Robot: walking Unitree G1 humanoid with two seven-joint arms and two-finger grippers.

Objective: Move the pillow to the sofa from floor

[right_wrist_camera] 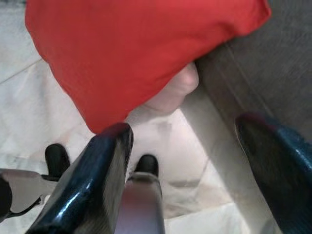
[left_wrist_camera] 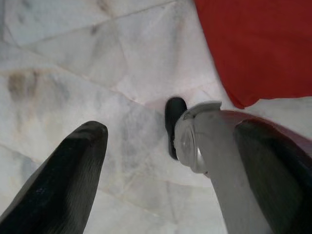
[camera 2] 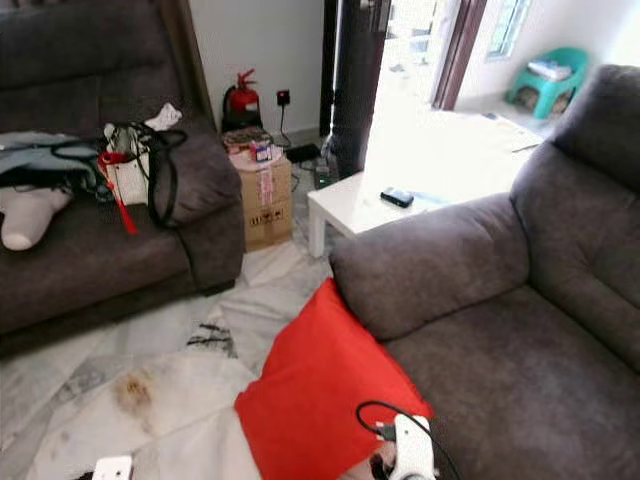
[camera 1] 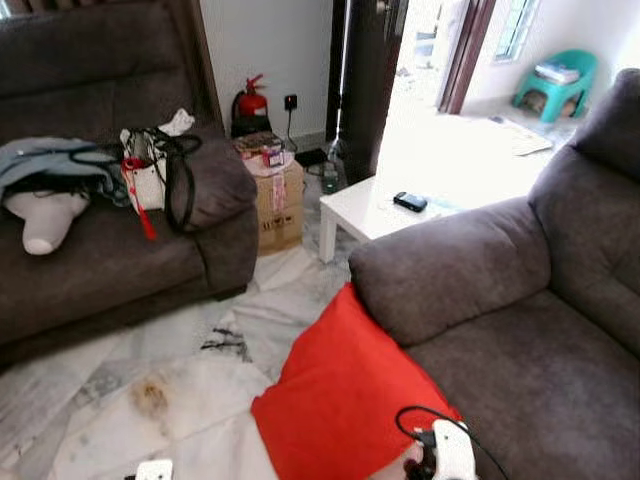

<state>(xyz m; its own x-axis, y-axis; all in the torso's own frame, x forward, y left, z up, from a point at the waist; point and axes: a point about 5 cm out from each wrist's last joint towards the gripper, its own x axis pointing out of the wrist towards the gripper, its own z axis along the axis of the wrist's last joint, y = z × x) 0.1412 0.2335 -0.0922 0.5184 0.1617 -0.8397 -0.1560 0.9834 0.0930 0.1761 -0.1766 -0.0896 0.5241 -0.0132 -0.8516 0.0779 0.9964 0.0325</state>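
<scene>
Marble floor (camera 1: 180,400) runs between two grey sofas, and the red pillow (camera 1: 340,400) lies on it, propped against the front of the near sofa (camera 1: 520,330) below its armrest. Right gripper (right_wrist_camera: 195,161) hovers just beside the pillow's lower corner, fingers spread wide and holding nothing. Left gripper (left_wrist_camera: 165,161) hangs over bare floor near the pillow, fingers also parted and empty.

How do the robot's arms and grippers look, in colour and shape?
Each gripper has two long, glossy black fingers with rounded tips: left gripper, right gripper. The right arm ends in a white housing with a thin black cable looped over it. The left arm shows a white casing.
</scene>
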